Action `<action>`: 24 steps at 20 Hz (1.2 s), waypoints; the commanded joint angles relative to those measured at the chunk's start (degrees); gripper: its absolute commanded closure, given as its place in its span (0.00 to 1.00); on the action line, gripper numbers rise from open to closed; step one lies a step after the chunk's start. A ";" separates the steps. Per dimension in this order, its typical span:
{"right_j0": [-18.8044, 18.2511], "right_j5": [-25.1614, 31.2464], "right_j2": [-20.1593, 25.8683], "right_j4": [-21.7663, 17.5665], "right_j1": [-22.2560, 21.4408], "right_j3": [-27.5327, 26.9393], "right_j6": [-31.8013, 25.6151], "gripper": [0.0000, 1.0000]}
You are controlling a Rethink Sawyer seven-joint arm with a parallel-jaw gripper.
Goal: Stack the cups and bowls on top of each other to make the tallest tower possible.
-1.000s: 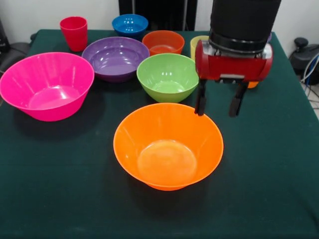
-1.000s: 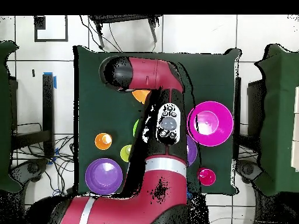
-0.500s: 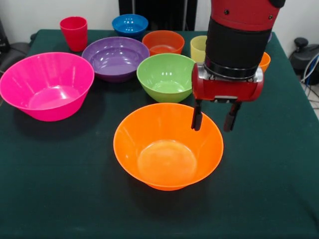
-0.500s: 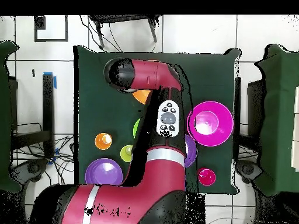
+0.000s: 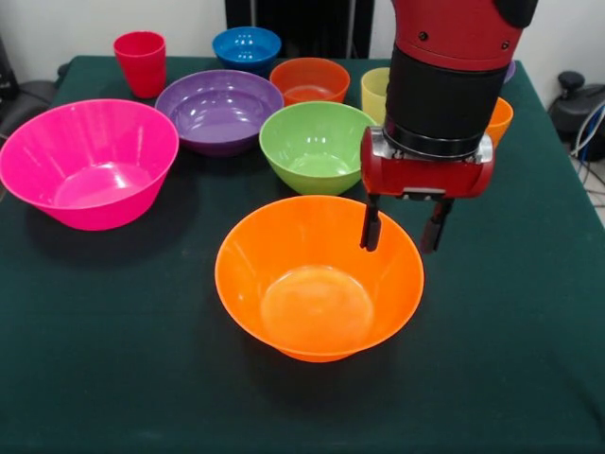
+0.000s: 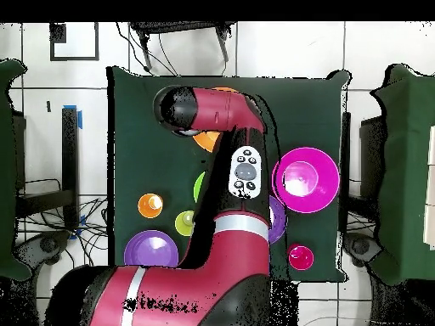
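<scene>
- In your front view, the gripper (image 5: 402,229) hangs with its jaws parted and gripping nothing, straddling the far right rim of the large orange bowl (image 5: 319,277): one finger inside, the other just outside.
- That bowl stands upright, mouth up, nearest the camera, with nothing stacked in it; no tower exists.
- Overhead, the arm (image 6: 228,182) hides the gripper entirely, and you see only a sliver of the large orange bowl (image 6: 205,140) beside it.
- The overhead view gives you what the front view hardly shows: a second purple bowl (image 6: 151,253) near the robot's base, plus the orange cup (image 6: 150,205) and yellow cup (image 6: 184,223) seen whole.
- In the front view, the arm covers part of the yellow cup (image 5: 375,90) and orange cup (image 5: 499,118).
- Just beyond the orange bowl sits the lime green bowl (image 5: 318,147); left of it are the purple bowl (image 5: 219,110) and the hot pink bowl (image 5: 87,162).
- Along the far edge stand the red cup (image 5: 140,62), blue bowl (image 5: 247,48) and red-orange bowl (image 5: 309,80), all separate on the green table (image 5: 113,359).
</scene>
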 commanded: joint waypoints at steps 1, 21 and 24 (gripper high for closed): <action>-0.47 -0.60 2.35 0.82 0.68 1.66 9.55 0.00; 2.04 -3.81 2.20 3.09 5.55 -0.06 11.87 0.00; 2.31 -3.62 1.97 3.29 4.96 0.46 12.35 0.00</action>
